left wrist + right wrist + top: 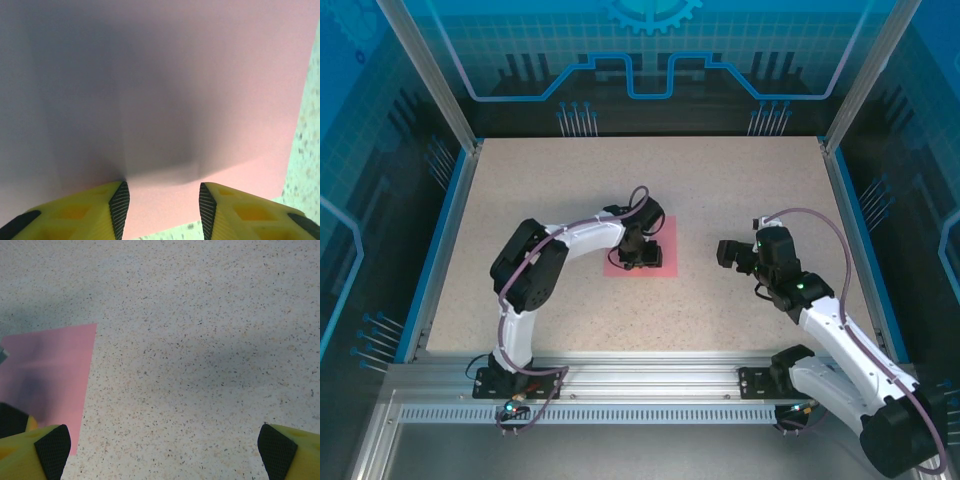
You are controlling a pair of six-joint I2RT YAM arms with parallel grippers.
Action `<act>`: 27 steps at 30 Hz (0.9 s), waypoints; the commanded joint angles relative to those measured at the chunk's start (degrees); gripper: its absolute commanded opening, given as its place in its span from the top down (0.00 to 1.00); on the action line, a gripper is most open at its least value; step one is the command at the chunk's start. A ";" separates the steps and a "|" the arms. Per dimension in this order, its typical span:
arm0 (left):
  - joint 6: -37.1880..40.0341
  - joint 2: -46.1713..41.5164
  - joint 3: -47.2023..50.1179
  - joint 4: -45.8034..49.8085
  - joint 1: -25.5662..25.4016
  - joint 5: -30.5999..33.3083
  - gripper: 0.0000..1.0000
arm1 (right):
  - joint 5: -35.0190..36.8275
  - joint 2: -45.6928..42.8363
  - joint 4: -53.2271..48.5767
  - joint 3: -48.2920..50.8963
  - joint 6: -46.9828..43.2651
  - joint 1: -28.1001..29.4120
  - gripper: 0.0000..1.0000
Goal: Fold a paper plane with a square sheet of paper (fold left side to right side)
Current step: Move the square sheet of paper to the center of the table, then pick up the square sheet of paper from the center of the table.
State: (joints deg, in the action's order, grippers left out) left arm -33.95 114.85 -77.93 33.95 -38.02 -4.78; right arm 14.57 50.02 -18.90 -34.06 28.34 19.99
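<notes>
The square sheet of paper [662, 250] is salmon pink and lies flat in the middle of the table. My left gripper [638, 258] hovers right over it, low, fingers pointing down. In the left wrist view the sheet [165, 90] spreads wide, and the left gripper [162, 210] is open with paper showing between its yellow fingers [120, 207]. My right gripper [728, 252] hangs to the right of the sheet, apart from it. In the right wrist view the right gripper [162, 452] is wide open over bare table, with the sheet [50, 375] off to the left.
The speckled tabletop [570, 190] is bounded by blue edges and an aluminium frame. A metal rail [640, 385] with the arm bases runs along the near edge. Bare table [210, 340] lies under and ahead of the right gripper.
</notes>
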 commanded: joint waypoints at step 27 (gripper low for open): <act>-1.15 -13.52 14.97 -9.12 12.06 -13.63 0.49 | -1.49 39.00 6.30 -20.31 2.51 10.99 0.00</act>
State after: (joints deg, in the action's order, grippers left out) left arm -36.03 100.38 -63.92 27.03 -26.13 -14.96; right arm 13.06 85.08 -14.44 -50.46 29.82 29.95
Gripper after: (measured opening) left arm 0.513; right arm 0.997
